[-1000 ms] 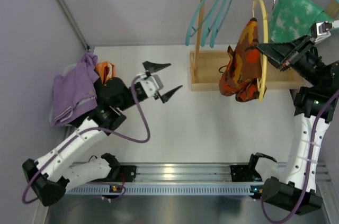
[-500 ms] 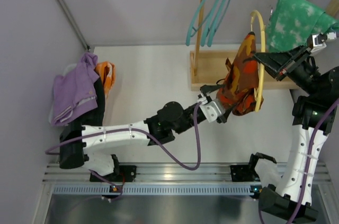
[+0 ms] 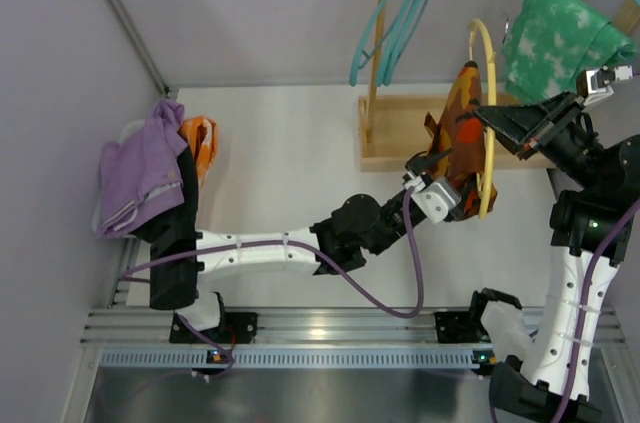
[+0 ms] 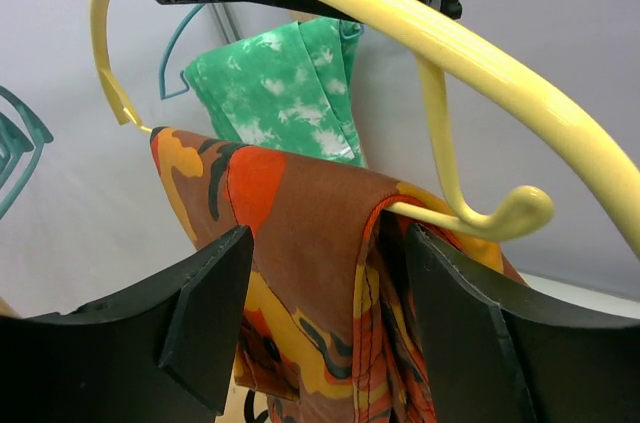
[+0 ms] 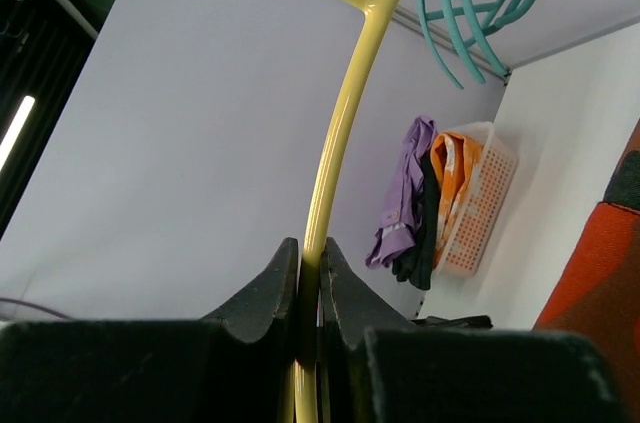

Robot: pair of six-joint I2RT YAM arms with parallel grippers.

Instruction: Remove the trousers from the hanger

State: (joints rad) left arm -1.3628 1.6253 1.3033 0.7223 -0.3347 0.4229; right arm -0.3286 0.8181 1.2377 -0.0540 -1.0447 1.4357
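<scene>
Now | my left gripper: jaws apart, astride patterned trousers draped over hanger | my right gripper: clamped on hanger | cloth likely soft, light, slack; I would pinch the thick fold just below the bar

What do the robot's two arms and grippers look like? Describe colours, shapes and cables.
The left arm and right arm have white shells, black joints and a purple cable looping alongside. The left gripper and right gripper each have two black wedge-shaped fingers.
</scene>
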